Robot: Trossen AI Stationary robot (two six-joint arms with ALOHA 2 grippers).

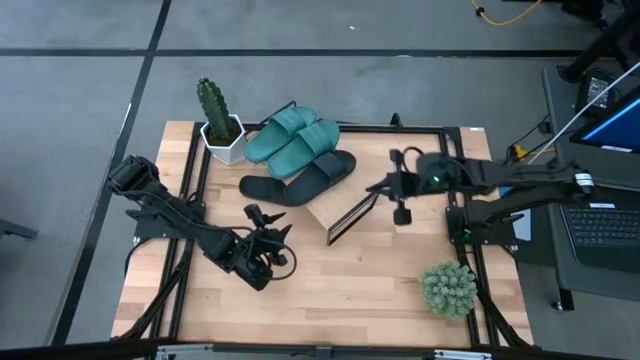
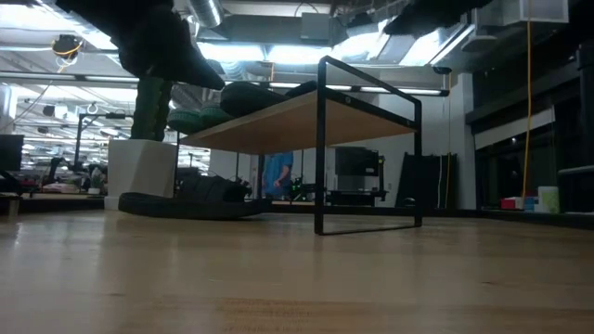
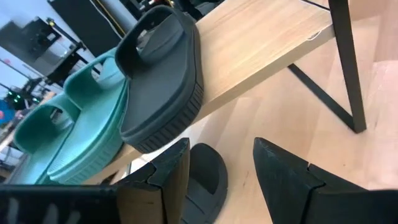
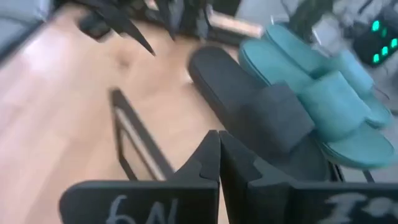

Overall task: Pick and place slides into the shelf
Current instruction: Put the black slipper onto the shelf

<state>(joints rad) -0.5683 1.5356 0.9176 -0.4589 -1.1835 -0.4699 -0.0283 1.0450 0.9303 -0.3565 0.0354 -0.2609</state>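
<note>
Three slides (image 1: 300, 142) sit on the shelf (image 1: 340, 215) and the last black slide (image 1: 262, 186) lies on the table by its left edge, so the spread left gripper (image 1: 262, 225) should straddle its strap squarely, right gripper (image 1: 385, 186) pinched shut, waiting.

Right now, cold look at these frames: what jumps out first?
The teal slides lie side by side on the slanted shelf, a black slide next to them. Another black slide lies on the table below. The left gripper hangs open near it; the shut right gripper hovers over the shelf.
</note>
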